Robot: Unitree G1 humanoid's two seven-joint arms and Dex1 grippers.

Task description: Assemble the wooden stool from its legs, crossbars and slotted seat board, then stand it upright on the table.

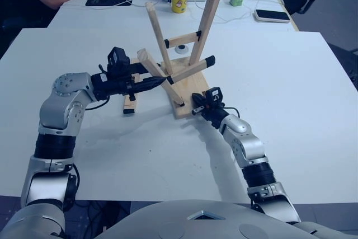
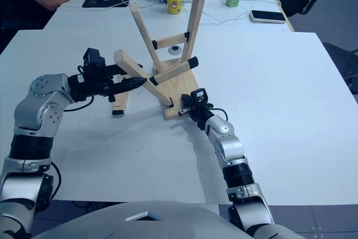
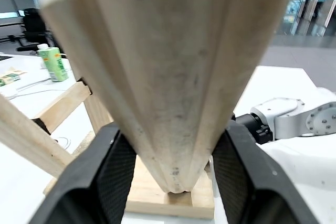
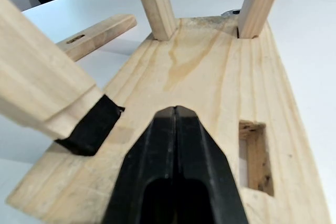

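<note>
While right pincer (image 1: pixel 195 108), closed on nothing, seems to steady the seat board (image 4: pixel 194 61) beneath it, left pincer (image 1: pixel 158 81) grips the third leg (image 3: pixel 168 77). Next, likely: press it squarely home.

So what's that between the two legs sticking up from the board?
A short crossbar joins the legs, partway above the seat board; the left eye view shows it.

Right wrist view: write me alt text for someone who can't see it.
The right pincer, closed, points along the seat board lying on the white table. Two legs stand in its far slots, a black-tipped third leg angles down onto a near corner, and the other near slot is empty.
</note>
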